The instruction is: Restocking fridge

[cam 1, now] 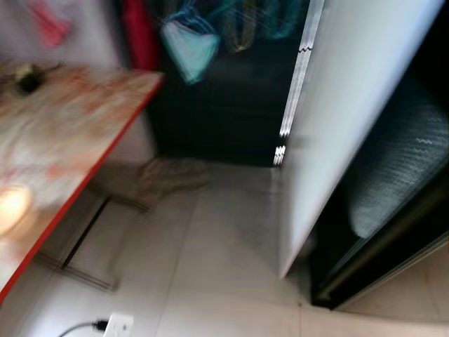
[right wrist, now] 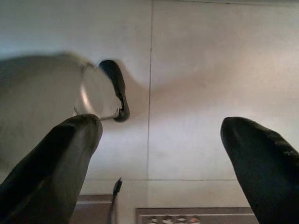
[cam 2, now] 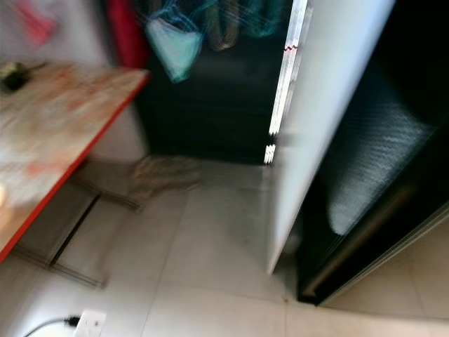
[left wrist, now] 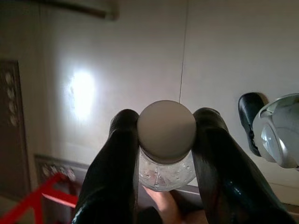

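Note:
My left gripper (left wrist: 166, 115) is shut on a clear bottle (left wrist: 166, 168) with a round grey cap (left wrist: 166, 130), one black finger on each side of its neck. It hangs over pale floor tiles. My right gripper (right wrist: 161, 125) is open above the tiled floor with nothing between its fingers. Both eye views are blurred. In them a tall white panel stands on the right. Beside it is a dark gap holding a grey rounded shape (cam 1: 400, 161).
A table with a red edge (cam 1: 63, 140) runs along the left. A cloth (cam 1: 168, 175) lies on the tiled floor at the back, and a white plug block (cam 1: 116, 325) lies near the front. A teal bag (cam 1: 188, 45) hangs ahead. My black foot (right wrist: 116, 88) is on the tiles.

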Motion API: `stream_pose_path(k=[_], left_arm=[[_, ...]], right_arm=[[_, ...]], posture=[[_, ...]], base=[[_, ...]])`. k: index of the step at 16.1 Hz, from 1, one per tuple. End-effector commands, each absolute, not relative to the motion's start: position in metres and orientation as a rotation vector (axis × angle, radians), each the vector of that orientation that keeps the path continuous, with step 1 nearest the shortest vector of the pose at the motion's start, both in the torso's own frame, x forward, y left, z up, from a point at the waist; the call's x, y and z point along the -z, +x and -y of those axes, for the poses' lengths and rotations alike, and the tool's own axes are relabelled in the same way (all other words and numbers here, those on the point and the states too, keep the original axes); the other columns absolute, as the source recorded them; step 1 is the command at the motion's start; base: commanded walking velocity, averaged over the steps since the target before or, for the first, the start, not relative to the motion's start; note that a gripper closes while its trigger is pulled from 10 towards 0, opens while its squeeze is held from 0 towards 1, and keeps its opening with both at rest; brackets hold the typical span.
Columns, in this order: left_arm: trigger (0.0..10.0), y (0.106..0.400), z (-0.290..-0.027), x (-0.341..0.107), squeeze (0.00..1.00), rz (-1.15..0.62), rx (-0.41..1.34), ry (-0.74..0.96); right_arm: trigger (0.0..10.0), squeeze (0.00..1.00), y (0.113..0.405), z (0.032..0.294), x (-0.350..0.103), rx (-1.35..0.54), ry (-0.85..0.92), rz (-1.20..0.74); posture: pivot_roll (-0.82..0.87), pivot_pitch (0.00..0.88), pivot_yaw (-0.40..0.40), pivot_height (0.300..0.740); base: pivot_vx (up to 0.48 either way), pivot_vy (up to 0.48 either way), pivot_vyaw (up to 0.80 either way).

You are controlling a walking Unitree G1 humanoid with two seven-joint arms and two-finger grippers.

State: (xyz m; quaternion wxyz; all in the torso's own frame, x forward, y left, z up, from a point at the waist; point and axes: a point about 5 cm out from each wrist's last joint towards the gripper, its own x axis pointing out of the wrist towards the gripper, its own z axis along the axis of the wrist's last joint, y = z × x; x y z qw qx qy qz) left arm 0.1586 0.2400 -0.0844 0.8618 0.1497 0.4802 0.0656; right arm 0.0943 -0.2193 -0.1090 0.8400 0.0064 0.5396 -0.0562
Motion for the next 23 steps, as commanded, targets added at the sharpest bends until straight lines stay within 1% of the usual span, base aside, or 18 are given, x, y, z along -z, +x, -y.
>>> stream_pose_path(k=[1, 3, 4, 5, 6, 9, 11, 12, 13, 15, 19, 23], left_arm=[[10.0, 0.152, -0.237, 0.088, 0.0, -1.027, -0.119, 0.31], [10.0, 0.148, -0.233, 0.09, 0.0, -1.034, -0.115, 0.296], [10.0, 0.14, -0.226, 0.095, 0.0, -1.052, -0.117, 0.269], [10.0, 0.136, -0.223, 0.097, 0.0, -1.062, -0.12, 0.254], [10.0, 0.128, -0.215, 0.101, 0.0, -1.08, -0.122, 0.223], [10.0, 0.103, -0.205, 0.11, 0.0, -1.136, -0.111, 0.195], [10.0, 0.096, -0.208, 0.111, 0.0, -1.149, -0.114, 0.203], [10.0, 0.09, -0.216, 0.111, 0.0, -1.154, -0.117, 0.226], [10.0, 0.086, -0.23, 0.108, 0.0, -1.151, -0.155, 0.238], [10.0, 0.087, -0.243, 0.105, 0.0, -1.149, -0.165, 0.273], [10.0, 0.09, -0.253, 0.102, 0.0, -1.129, -0.187, 0.274], [10.0, 0.088, -0.248, 0.104, 0.0, -1.144, -0.167, 0.272]], right_arm=[[10.0, 0.0, 0.09, 0.22, 0.11, 0.051, -0.058, -1.16], [10.0, 0.0, 0.091, 0.221, 0.109, 0.02, -0.093, -1.148], [10.0, 0.0, 0.089, 0.227, 0.108, 0.047, -0.092, -1.145], [10.0, 0.0, 0.088, 0.229, 0.108, 0.056, -0.093, -1.145], [10.0, 0.0, 0.087, 0.236, 0.106, 0.082, -0.098, -1.144], [10.0, 0.0, 0.081, 0.25, 0.104, 0.161, -0.068, -1.14], [10.0, 0.0, 0.08, 0.251, 0.104, 0.19, -0.041, -1.132], [10.0, 0.0, 0.077, 0.249, 0.105, 0.215, -0.009, -1.13], [10.0, 0.0, 0.076, 0.241, 0.107, 0.207, 0.013, -1.133], [10.0, 0.0, 0.077, 0.224, 0.111, 0.192, 0.038, -1.136], [10.0, 0.0, 0.078, 0.212, 0.113, 0.221, 0.085, -1.135], [10.0, 0.0, 0.075, 0.218, 0.113, 0.261, 0.096, -1.134]], posture=[[0.02, 0.017, 0.041, 0.74], [0.0, 0.017, 0.014, 0.74], [-0.01, 0.014, -0.019, 0.74], [-0.01, 0.012, -0.025, 0.74], [0.0, 0.012, -0.055, 0.74], [0.01, 0.002, -0.058, 0.74], [0.03, 0.004, -0.042, 0.74], [0.05, 0.002, -0.033, 0.74], [0.05, 0.0, -0.017, 0.74], [0.05, 0.0, 0.026, 0.74], [0.02, 0.0, 0.031, 0.74], [0.01, 0.0, 0.047, 0.74]], base=[[0.0, 0.0, -0.8], [0.0, 0.0, -0.8], [0.0, 0.0, -0.8], [0.0, 0.0, -0.8], [0.0, 0.0, -0.8], [0.0, 0.0, -0.8], [0.0, 0.0, -0.8], [0.0, 0.0, -0.8], [0.0, 0.0, -0.8], [0.0, 0.0, -0.8], [0.0, 0.0, -0.8], [0.0, 0.0, -0.8]])
